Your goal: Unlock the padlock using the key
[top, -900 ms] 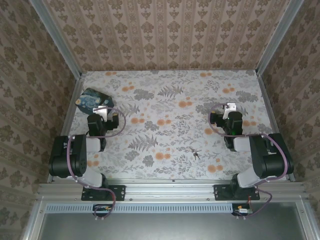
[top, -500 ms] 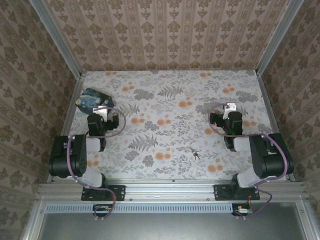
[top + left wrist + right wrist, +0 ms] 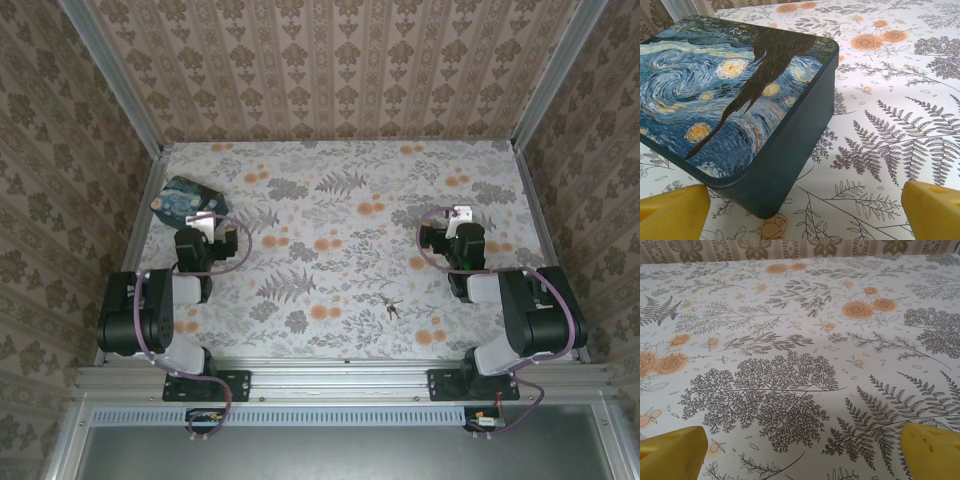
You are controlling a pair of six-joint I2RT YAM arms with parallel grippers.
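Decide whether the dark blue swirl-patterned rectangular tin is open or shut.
Shut: the dark blue swirl-patterned tin has its painted lid flat on the body, no gap along visible edges.

Floral tablecloth [image 3: 790,365] between two wide-spread yellow fingertips [image 3: 670,452] of the right hand [image 3: 800,455]

Nothing has moved since the pictures from a moment ago. The left end effector [image 3: 204,223] and the right end effector [image 3: 461,216] sit in the very same spots over the surface. The key [image 3: 390,304] lies just where it lay, and the blue tin [image 3: 184,198] has not shifted.
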